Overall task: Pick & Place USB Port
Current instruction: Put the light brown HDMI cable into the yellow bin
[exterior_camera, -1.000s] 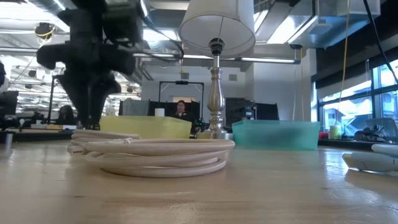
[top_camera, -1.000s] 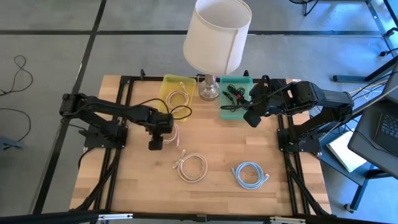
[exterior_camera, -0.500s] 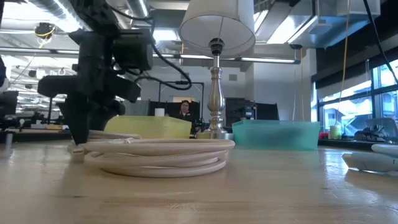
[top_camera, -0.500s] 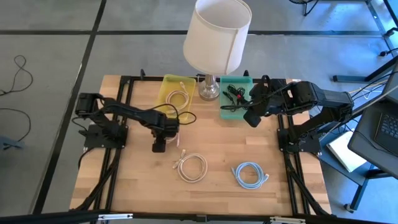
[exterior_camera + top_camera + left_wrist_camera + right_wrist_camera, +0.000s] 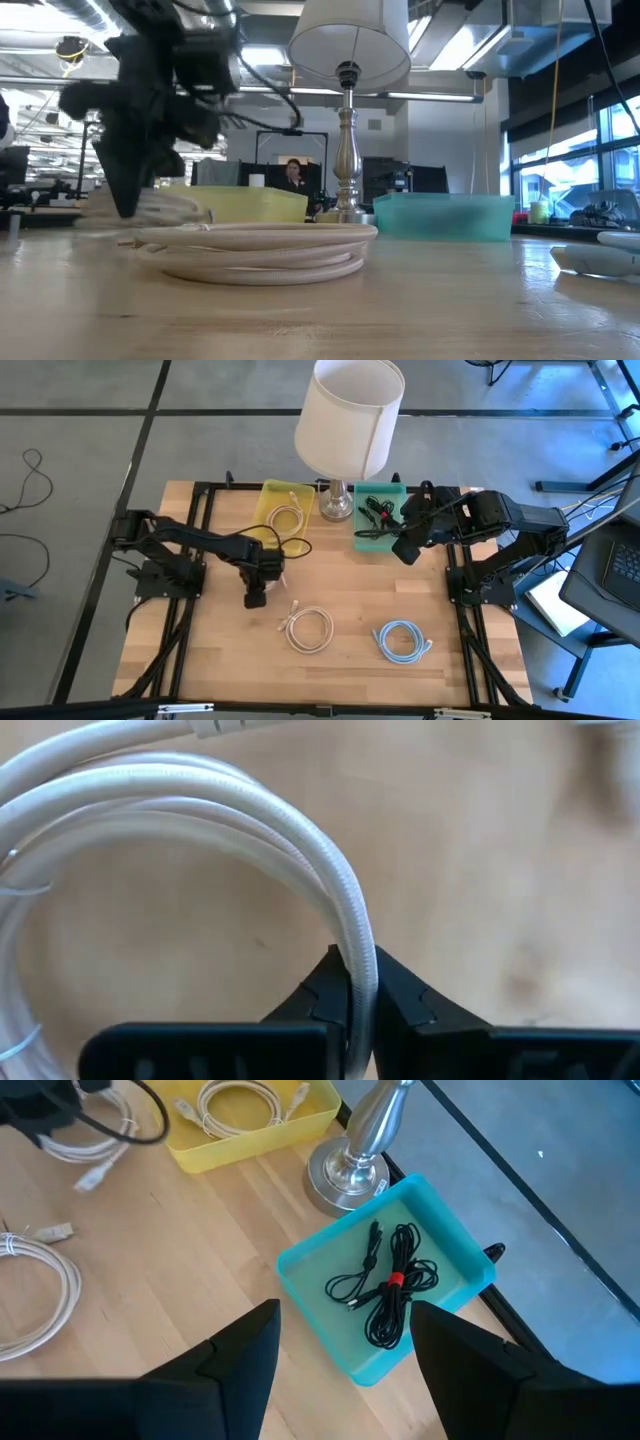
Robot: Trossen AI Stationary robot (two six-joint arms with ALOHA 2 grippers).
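My left gripper (image 5: 257, 598) is shut on a coiled white cable (image 5: 150, 208), left of the table's middle, and the coil shows large in the left wrist view (image 5: 200, 810). A second white coil (image 5: 308, 628) and a light blue coil (image 5: 402, 640) lie flat on the table nearer the front. A yellow bin (image 5: 268, 495) holds another white cable, and a teal bin (image 5: 365, 540) holds a black cable (image 5: 385, 1285). My right gripper (image 5: 345, 1370) hangs open above the teal bin's near right corner (image 5: 405, 550). My left gripper pinches the white coil's cable (image 5: 358, 970) between its two fingers, at one side of the loop. The fingers come from above, pointing down, and lie across the cable. The coil is raised a little off the table; whether any part still rests on the table does not show.
A lamp with a white shade (image 5: 348, 415) stands on a metal base (image 5: 335, 505) between the two bins at the table's far edge. Black frame rails (image 5: 200, 540) run along both sides of the table. Bare wood lies at the near left.
My left gripper has gone down onto the white coil, taken hold of it, and risen a little. The coil, which lay flat on the table, now hangs raised at the gripper.
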